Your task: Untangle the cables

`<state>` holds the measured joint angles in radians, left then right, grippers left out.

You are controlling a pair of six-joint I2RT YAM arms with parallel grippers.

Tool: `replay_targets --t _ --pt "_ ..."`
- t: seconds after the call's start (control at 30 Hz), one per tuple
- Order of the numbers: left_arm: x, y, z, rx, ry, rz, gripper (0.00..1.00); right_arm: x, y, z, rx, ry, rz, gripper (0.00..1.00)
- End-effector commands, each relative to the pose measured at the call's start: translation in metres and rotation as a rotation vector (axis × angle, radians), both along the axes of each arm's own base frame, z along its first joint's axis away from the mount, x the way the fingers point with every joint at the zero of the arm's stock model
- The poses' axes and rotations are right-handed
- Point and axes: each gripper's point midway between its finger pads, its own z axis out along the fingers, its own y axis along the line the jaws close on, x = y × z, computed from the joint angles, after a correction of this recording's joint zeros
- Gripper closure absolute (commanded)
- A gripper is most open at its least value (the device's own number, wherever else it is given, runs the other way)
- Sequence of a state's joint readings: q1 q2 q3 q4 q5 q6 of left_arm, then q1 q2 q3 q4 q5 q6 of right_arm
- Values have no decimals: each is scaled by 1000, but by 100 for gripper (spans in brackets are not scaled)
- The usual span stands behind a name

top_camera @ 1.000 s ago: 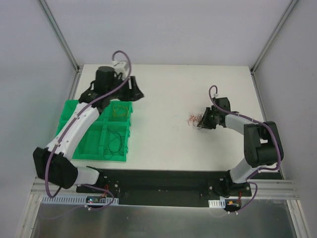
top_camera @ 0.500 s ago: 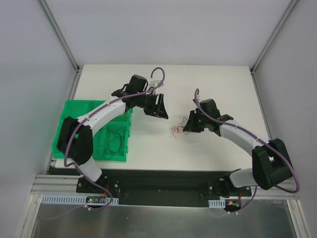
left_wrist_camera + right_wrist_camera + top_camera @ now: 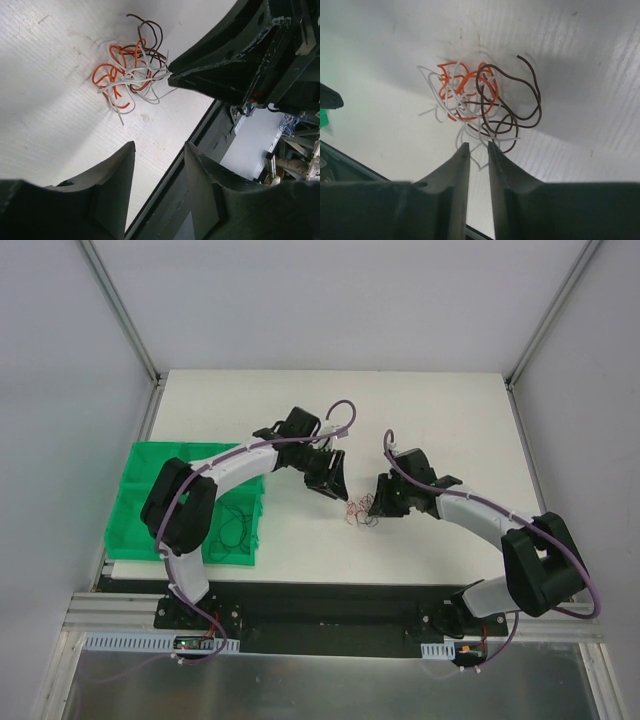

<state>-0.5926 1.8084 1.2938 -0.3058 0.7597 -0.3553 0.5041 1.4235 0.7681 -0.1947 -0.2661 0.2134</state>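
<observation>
While the right hand (image 3: pixel 478 150) pinches the cables (image 3: pixel 477 102) by white strands, the left hand (image 3: pixel 159 150) hovers apart; pulling risks tightening knots or dragging everything across the counter (image 3: pixel 430 410).

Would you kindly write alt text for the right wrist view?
A small tangle of orange, white and brown cables lies on a white table, just beyond the right pincer, whose dark fingers stand nearly closed at the tangle's near strands.

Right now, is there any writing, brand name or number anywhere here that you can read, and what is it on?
None can be read.
The cables, the green bin, the table and both arms show no lettering.
The small boards by the arm bases are too small to tell.
</observation>
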Motion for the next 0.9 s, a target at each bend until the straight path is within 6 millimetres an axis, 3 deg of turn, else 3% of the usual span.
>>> replay_targets --t 0.0,0.1,0.23,0.47,0.6,0.87 --pt "3 -13 -7 36 -87 -63 60 -4 -11 -3 -63 -21 -18 88" --pt "3 -21 -21 80 -136 -97 58 -3 -12 -4 -66 -25 -26 99" --pt "13 -25 -37 130 -178 -104 50 -4 -16 -6 -84 -35 -32 99" --pt "40 -23 -45 144 -156 -36 48 -5 -18 -1 -79 -55 -32 99" --pt "38 -21 -58 174 -134 -27 46 -3 -16 2 -73 -65 -36 99" --pt "28 -33 -50 82 -101 -78 53 -4 -14 -1 -70 -56 -37 99"
